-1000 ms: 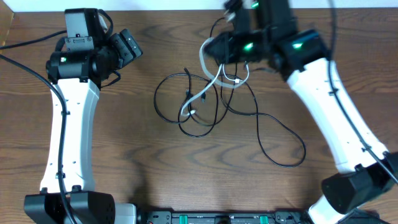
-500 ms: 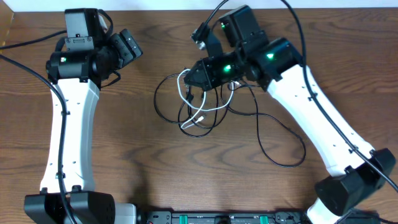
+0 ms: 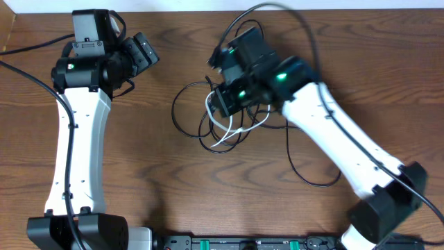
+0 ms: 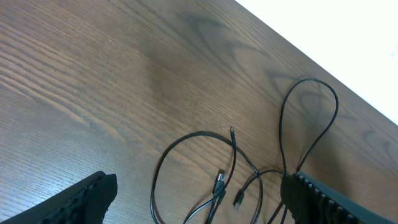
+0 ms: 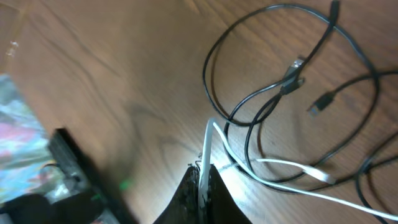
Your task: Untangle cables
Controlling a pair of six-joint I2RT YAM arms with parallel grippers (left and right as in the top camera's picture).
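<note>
The long black cable (image 3: pixel 298 149) lies in loose loops across the middle of the table, and it also shows in the left wrist view (image 4: pixel 186 163) and the right wrist view (image 5: pixel 261 106). The shorter white cable (image 3: pixel 225 133) hangs over it. My right gripper (image 3: pixel 220 102) is shut on the white cable (image 5: pixel 205 149), holding it just above the tangle. My left gripper (image 3: pixel 147 52) is open and empty at the far left of the table, well away from the cables, with its fingers (image 4: pixel 199 199) apart.
Thick black cords run from the arm bases, one over the right arm (image 3: pixel 263 14) and one at the left edge (image 3: pixel 28 76). The table's far edge (image 3: pixel 180 10) meets a white wall. A black rail (image 3: pixel 243 243) runs along the front edge.
My right arm has swung down and left from the far edge, carrying the white cable over the black loops. The white cable's loop shifted left and down. The left arm has not moved.
</note>
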